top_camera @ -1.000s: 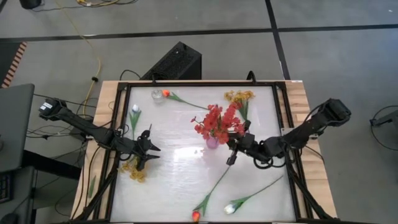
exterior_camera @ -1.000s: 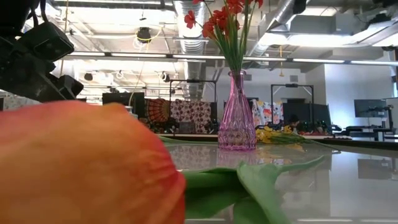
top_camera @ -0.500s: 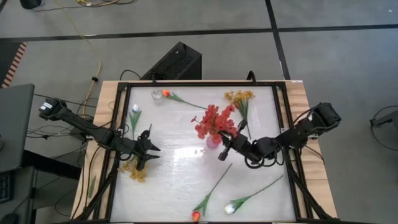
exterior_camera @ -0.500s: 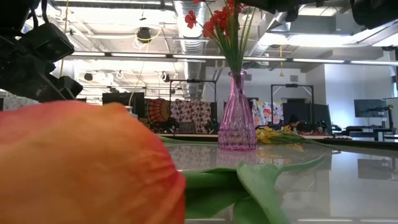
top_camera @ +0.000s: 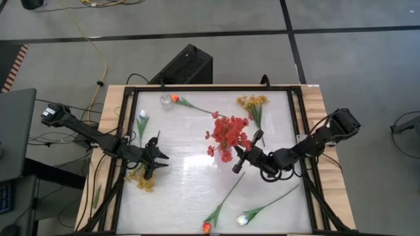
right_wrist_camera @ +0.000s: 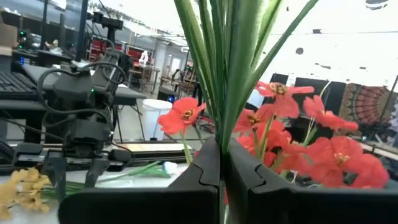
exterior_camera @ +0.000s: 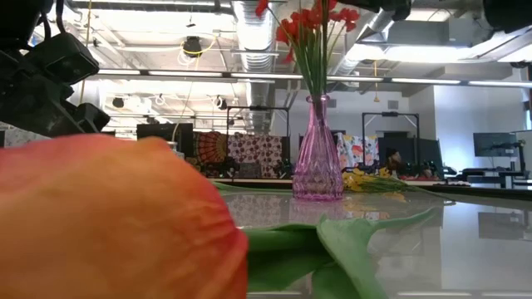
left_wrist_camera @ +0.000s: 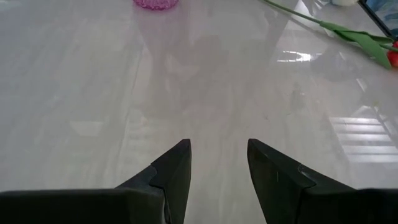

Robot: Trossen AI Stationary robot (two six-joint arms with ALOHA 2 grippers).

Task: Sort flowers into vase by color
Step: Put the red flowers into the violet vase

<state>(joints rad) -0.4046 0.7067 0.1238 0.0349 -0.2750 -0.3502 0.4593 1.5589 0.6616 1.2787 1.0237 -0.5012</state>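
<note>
Crowding the right gripper (top_camera: pixel 239 160): red sprays (top_camera: pixel 227 132), pink vase (exterior_camera: pixel 317 150).

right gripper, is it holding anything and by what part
The right gripper is shut on the green stalks of the red flowers, below the blossoms. The left gripper is open and empty.

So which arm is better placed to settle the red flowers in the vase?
The right. Its gripper is shut on the stalks of the red flowers, which stand in the pink vase. The left gripper is open and empty, across the table near the yellow flowers.
</note>
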